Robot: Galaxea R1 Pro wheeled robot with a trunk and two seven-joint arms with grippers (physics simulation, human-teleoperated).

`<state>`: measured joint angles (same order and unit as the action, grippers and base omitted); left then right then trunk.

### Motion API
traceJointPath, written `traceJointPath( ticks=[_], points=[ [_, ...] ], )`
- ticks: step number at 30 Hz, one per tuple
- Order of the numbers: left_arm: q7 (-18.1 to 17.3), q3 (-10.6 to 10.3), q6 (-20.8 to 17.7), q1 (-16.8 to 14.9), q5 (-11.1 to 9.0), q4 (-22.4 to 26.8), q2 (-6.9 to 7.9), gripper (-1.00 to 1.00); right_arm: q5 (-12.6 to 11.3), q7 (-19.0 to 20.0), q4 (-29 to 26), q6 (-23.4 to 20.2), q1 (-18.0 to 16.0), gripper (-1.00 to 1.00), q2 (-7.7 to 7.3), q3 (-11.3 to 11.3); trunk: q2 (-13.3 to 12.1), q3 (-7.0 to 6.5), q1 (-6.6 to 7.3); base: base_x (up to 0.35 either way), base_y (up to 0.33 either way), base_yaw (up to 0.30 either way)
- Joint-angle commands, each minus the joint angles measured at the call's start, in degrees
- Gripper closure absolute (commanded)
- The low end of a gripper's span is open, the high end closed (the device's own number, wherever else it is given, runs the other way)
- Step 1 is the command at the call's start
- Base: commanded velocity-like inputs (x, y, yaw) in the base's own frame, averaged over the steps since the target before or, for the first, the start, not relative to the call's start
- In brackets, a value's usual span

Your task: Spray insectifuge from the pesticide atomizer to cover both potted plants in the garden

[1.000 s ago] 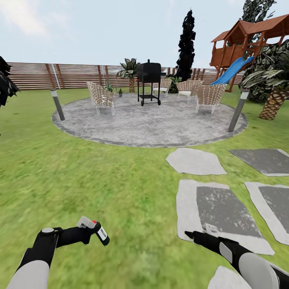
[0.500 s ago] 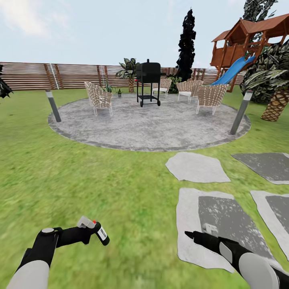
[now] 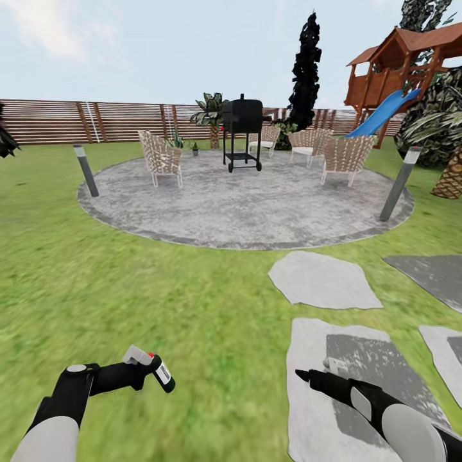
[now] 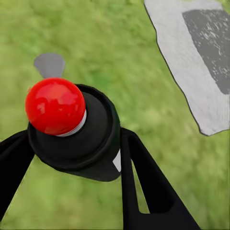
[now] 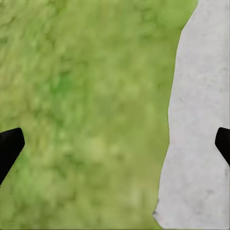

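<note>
My left gripper (image 3: 153,368) is shut on the pesticide atomizer (image 3: 162,374), a slim black bottle with a white label and a red dot on top, held low over the lawn. In the left wrist view the atomizer (image 4: 79,139) sits between the two black fingers (image 4: 143,187). My right gripper (image 3: 300,374) hangs open over the edge of a stepping stone (image 3: 346,385), its fingertips (image 5: 8,146) wide apart with nothing between them. Far ahead, a small potted plant (image 3: 194,149) stands on the round paved patch (image 3: 244,205); a spiky green plant (image 3: 174,138) shows behind a chair.
On the paved patch stand a black grill (image 3: 242,131) and several wicker chairs (image 3: 160,157). Grey lamp posts (image 3: 85,170) mark its edge. A brown slatted fence (image 3: 77,120) runs behind; a playhouse with a blue slide (image 3: 385,109) and palms are at the right. Lawn lies between.
The whole picture has shifted right and slightly down, so the camera has moved. Both arms keep their places in the view, the atomizer still held.
</note>
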<state>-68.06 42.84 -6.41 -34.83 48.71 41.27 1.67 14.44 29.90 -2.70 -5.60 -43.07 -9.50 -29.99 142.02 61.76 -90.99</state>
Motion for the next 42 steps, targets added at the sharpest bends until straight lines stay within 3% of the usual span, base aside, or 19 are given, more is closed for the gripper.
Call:
traceJointPath(
  ticks=[1, 42],
  points=[
    [-0.31, 0.27, -0.53, -0.07, 0.24, 0.1, -0.04, 1.0, 0.42, 0.25, -0.11, -0.42, 0.0, -1.0, 0.0, -0.5, 0.02, 0.05, -0.02, 0.333, -0.071, 0.002],
    [-0.31, 0.28, -0.53, -0.08, 0.24, 0.12, -0.07, 1.0, 0.42, 0.25, -0.11, -0.4, -0.05, -1.0, 0.0, -0.49, 0.02, 0.05, -0.02, 0.333, -0.071, 0.044]
  ],
)
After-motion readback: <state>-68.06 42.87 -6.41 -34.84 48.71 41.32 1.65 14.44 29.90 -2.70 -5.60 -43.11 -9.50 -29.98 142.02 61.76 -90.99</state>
